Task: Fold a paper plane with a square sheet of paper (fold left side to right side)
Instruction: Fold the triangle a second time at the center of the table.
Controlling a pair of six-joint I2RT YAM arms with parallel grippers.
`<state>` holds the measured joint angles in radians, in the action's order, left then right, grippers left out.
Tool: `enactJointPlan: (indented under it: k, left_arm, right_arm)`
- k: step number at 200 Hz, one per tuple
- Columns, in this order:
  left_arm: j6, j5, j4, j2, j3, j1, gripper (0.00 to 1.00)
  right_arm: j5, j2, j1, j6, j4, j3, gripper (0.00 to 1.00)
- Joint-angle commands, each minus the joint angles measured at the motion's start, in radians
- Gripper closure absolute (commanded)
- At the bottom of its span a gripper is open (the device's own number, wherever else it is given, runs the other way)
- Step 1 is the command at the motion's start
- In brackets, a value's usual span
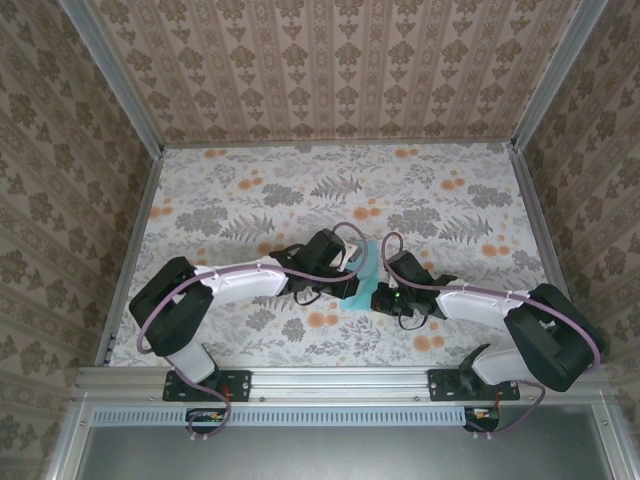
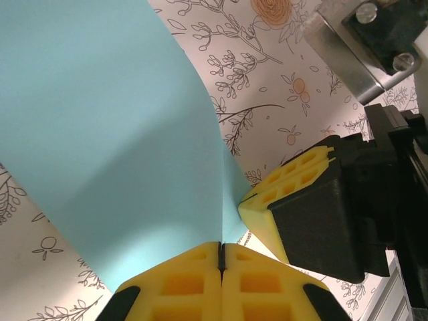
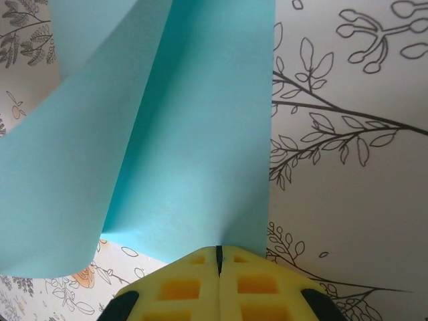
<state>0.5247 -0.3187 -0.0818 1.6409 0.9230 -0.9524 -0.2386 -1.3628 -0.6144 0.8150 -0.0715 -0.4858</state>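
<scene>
A little nearer than the middle of the table (image 1: 300, 180), at mid-width, I had my left gripper (image 2: 221, 249) pinched tight on the square sheet of paper (image 3: 194, 134). My right gripper (image 3: 218, 253) was clamped on it just beside. The plain cyan sheet rose between them in a soft, loose curl, bowing toward the far edge.

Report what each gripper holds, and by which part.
Both hold the square sheet of paper. The left gripper is shut on its edge at a corner. The right gripper is shut on an edge close to a corner. The sheet bows between them.
</scene>
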Motion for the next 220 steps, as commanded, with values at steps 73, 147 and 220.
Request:
enactJointPlan:
  k: [73,147,220]
  left_arm:
    - [-0.019,-0.008,-0.077,0.038,0.026,0.028,0.99]
    - [-0.054,-0.012,-0.068,0.090,0.059,0.063,0.99]
    - [-0.069,-0.035,-0.049,0.138,0.081,0.098,0.99]
  right_arm:
    - [0.090,-0.021,-0.007,-0.042,-0.181,-0.046,1.00]
    - [0.079,-0.053,-0.007,-0.047,-0.172,-0.054,1.00]
    - [0.075,-0.061,-0.007,-0.054,-0.177,-0.053,1.00]
